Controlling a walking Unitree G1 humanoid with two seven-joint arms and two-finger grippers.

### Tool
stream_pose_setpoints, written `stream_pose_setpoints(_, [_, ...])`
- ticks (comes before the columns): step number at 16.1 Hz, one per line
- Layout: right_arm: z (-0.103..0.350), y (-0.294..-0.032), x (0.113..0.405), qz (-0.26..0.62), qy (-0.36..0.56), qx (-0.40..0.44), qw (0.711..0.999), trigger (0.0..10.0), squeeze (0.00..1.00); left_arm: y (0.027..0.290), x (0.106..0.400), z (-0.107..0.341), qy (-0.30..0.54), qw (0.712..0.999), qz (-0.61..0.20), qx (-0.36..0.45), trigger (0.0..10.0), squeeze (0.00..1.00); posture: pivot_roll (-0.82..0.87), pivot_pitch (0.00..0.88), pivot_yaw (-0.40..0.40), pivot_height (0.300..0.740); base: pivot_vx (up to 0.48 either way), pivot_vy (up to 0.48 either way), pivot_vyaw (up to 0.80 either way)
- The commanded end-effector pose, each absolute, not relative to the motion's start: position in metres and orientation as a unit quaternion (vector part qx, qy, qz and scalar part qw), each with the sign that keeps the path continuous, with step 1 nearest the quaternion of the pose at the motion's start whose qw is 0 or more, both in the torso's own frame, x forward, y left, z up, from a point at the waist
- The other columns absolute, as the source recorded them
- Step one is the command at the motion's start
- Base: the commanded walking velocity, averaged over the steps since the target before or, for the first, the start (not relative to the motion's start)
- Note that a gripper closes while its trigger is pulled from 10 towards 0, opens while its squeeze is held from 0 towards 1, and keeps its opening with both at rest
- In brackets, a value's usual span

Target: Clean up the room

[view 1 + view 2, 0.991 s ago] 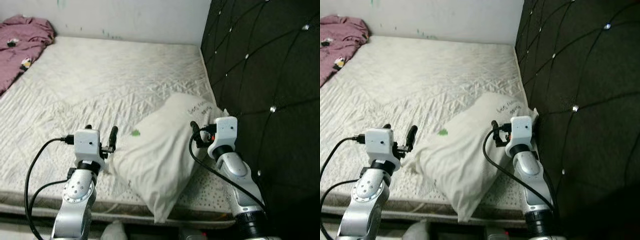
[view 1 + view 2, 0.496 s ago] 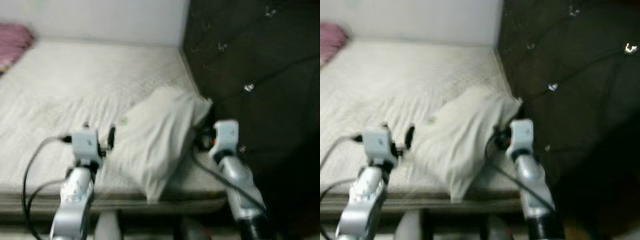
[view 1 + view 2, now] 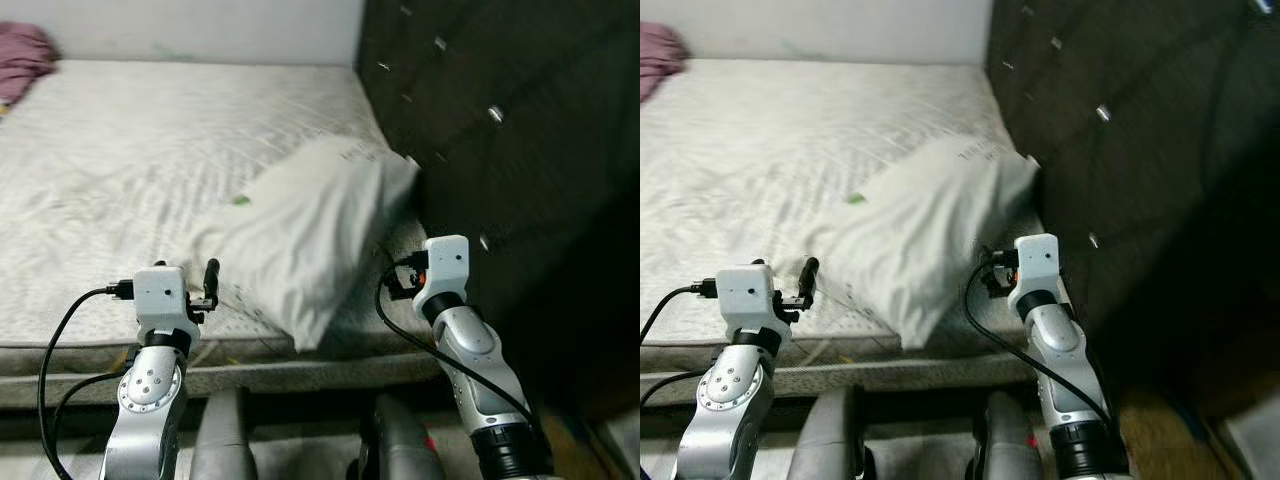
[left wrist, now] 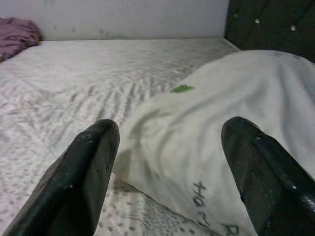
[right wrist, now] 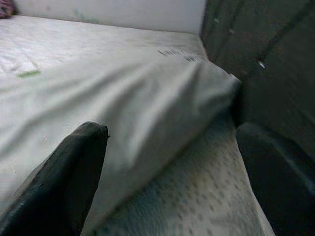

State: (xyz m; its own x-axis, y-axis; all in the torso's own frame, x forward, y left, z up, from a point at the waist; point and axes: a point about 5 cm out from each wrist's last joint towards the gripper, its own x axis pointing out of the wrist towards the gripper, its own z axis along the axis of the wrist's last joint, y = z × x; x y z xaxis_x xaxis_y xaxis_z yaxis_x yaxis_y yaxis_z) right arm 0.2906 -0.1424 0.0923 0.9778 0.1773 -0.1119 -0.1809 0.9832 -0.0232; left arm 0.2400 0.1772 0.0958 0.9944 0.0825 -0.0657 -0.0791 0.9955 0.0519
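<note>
A white pillow with a small green tag lies slantwise on the mattress, one end against the dark headboard and the other reaching the bed's front edge. My left gripper is open and held low by the front edge, looking at the pillow's left side with nothing between its fingers. To the right of the pillow, close to the headboard, my right gripper is open as well and holds nothing. It shows in the left eye view as the right gripper.
A crumpled pink cloth lies at the far left corner of the bed by the wall. The tufted headboard closes off the right side. My own legs stand against the bed frame below the mattress edge.
The camera has shifted and tilted, with blur in between. Both grippers now sit lower, nearer the bed's front edge and farther from the pillow. The pillow lies much as before.
</note>
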Motion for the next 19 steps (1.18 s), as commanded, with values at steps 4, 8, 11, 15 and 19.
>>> stream_pose_setpoints(4, [0.0946,-0.1431,0.2932,0.094,0.058,-0.021,0.994,10.0,0.0,0.1858,0.2411,0.0973,0.038,0.996,0.075,0.016,10.0,0.0,-0.04,0.034,-0.045,0.573,0.0,0.0,0.0])
stream_pose_setpoints(8, [0.0937,-0.1422,0.2939,0.099,0.064,-0.023,0.993,10.0,0.0,0.1879,0.2412,0.0973,0.041,0.996,0.084,0.012,10.0,0.0,-0.03,0.038,-0.05,0.573,0.0,0.0,0.0])
stream_pose_setpoints(11, [0.0951,-0.1377,0.2929,0.119,0.058,-0.023,0.991,10.0,0.0,0.1878,0.241,0.0994,0.034,0.997,0.07,0.003,10.0,0.0,-0.04,0.042,-0.048,0.573,0.197,0.0,0.0])
stream_pose_setpoints(15, [0.0953,-0.1369,0.2926,0.123,0.058,-0.019,0.991,10.0,0.0,0.188,0.2415,0.0995,0.034,0.997,0.068,0.003,10.0,0.0,-0.04,0.047,-0.045,0.573,0.342,0.0,0.33])
stream_pose_setpoints(19, [0.0936,-0.1365,0.2933,0.13,0.07,-0.016,0.989,10.0,0.0,0.1874,0.2418,0.0996,0.035,0.997,0.064,0.0,10.0,0.0,-0.04,0.048,-0.049,0.573,0.368,0.0,0.0])
